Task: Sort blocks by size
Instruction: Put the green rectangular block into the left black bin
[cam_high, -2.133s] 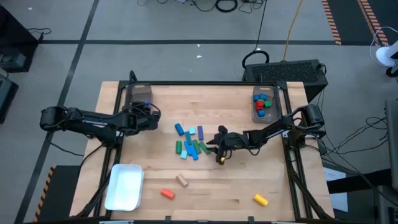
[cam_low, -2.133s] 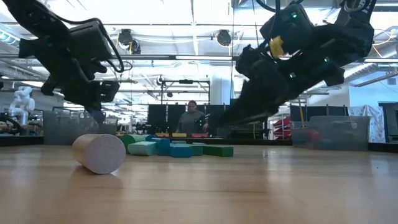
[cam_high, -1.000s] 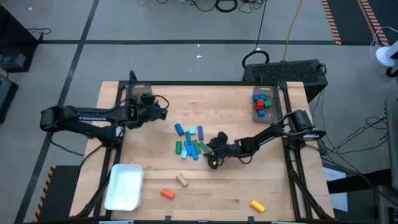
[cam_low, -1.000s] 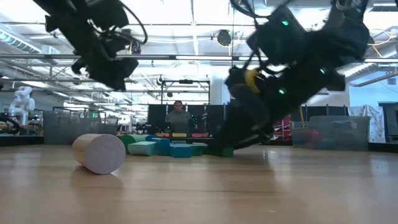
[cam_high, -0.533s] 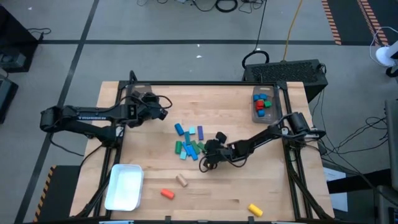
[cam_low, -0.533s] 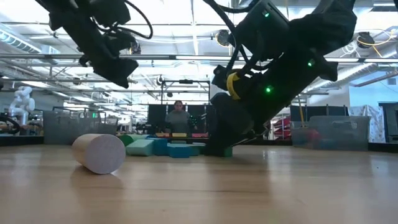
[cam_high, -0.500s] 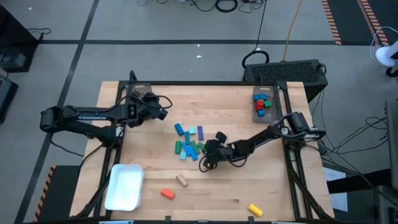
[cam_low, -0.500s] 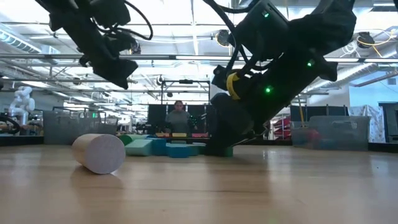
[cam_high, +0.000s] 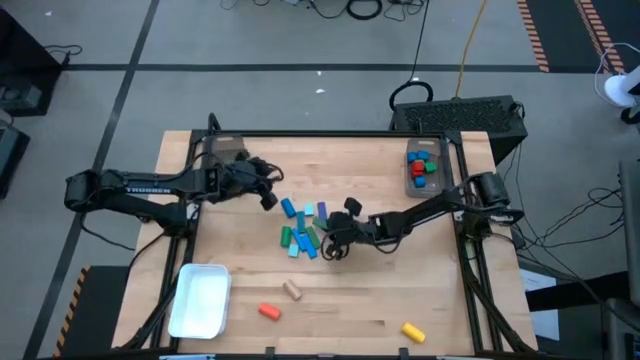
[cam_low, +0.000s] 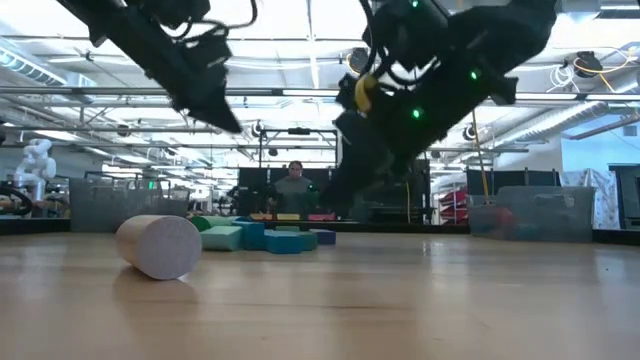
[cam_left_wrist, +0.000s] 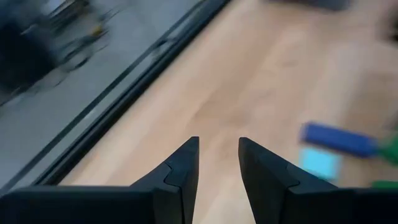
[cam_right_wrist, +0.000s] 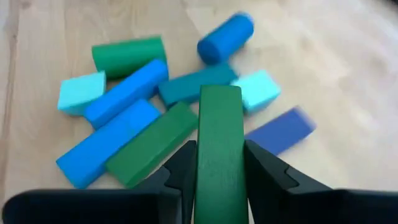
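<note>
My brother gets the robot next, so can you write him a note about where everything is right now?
Right gripper: shut on a green bar, just lifted at the right edge of the pile.
Left gripper: empty, narrow gap between its fingers, hanging above the table just left of the pile.
Blocks: blue and green pile mid-table; tan cylinder, orange block and yellow block lie loose near the front edge.
Done: some blocks sit in the clear bin at back right. The white tray at front left looks empty.
Left: place the green bar, then sort the pile and the strays.
</note>
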